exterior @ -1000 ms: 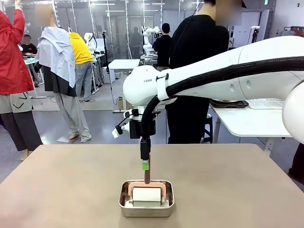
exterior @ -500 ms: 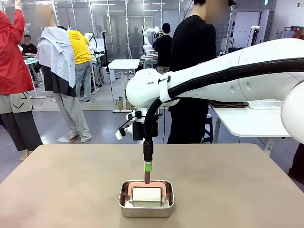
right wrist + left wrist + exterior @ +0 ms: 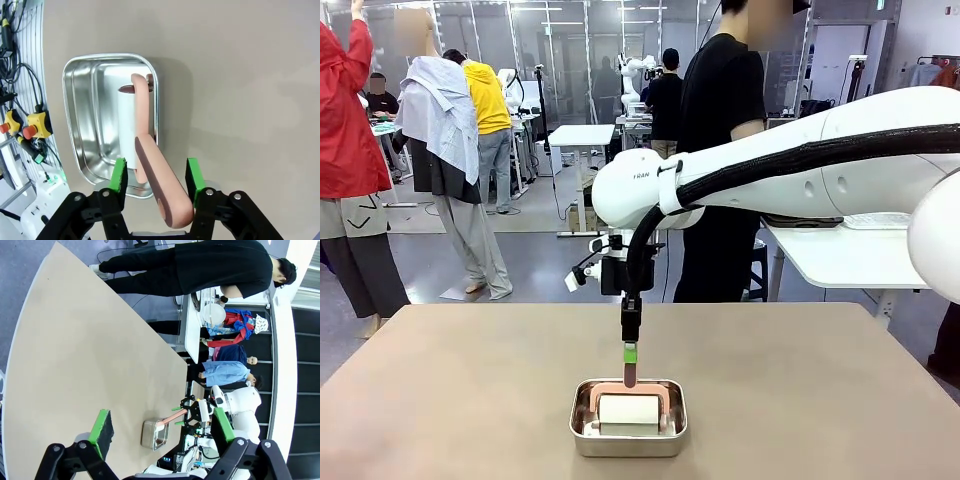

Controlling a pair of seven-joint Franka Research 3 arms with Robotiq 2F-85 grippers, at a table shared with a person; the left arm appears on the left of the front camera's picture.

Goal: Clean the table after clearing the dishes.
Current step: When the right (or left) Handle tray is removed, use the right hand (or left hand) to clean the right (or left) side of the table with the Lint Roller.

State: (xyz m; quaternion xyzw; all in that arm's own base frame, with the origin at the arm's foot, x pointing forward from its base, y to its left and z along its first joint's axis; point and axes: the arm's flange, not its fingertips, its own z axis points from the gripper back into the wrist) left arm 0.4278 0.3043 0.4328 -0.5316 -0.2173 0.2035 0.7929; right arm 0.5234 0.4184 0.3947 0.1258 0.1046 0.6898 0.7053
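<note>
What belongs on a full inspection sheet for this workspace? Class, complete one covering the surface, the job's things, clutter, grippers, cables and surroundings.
Surface: beige table, matte, carrying one steel pan.
Job's things: what looks like a white plate sits on the white side table, off the beige table.
Clutter: the steel pan holds a pink-handled roller.
Grippers: right gripper has its fingers on either side of the roller's handle, grip unclear; left gripper open, above the table.
Cables: black hose runs along the right arm.
Surroundings: person in black at the far side; other people beyond.
</note>
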